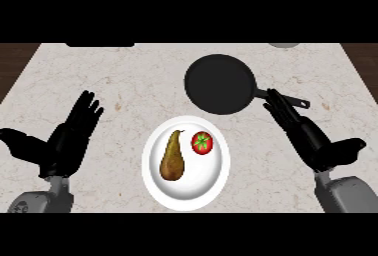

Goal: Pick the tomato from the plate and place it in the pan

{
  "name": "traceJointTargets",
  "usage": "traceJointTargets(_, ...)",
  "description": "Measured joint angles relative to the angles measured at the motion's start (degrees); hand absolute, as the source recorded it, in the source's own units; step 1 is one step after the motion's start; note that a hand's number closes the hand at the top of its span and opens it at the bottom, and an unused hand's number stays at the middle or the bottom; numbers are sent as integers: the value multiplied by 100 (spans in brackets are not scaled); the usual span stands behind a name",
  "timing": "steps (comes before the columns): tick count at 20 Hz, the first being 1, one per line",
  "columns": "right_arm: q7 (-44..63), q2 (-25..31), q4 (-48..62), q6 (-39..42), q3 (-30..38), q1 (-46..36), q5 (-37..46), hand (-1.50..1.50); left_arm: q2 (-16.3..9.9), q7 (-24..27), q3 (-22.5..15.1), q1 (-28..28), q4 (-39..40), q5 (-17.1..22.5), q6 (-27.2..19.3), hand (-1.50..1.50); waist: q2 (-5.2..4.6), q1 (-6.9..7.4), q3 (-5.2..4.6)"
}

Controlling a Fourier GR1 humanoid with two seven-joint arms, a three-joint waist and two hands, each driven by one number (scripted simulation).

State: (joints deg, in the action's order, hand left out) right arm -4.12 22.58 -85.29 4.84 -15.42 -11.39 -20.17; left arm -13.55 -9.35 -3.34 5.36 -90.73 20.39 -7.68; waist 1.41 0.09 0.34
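Note:
A red tomato (202,143) with a green stem top lies on the right side of a white plate (186,192) in the middle of the counter. A black pan (219,83) sits beyond the plate, its handle pointing right. My right hand (303,131) is open, fingers straight, to the right of the plate, its fingertips over the pan's handle. My left hand (68,137) is open at the left, fingers up, well apart from the plate.
A brown pear (172,157) lies on the plate's left side, close beside the tomato. The marble counter (111,75) ends in dark edges at the far left and right. A dark object and a pale one show at the back edge.

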Motion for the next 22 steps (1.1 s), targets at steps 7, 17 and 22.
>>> traceJointTargets(7,-123,-223,782,1370,-832,-1050,201,150,-307,343,-66,457,106,-743,-145,0,-214,331,-14)
traceJointTargets(17,-2515,483,1667,841,-352,-1616,1903,-150,-451,496,74,685,491,-1147,-305,0,-176,62,-26)
traceJointTargets(22,-2292,1225,1561,1500,-313,-2276,2249,-150,-499,507,155,705,575,-1152,-225,0,-150,38,-37)
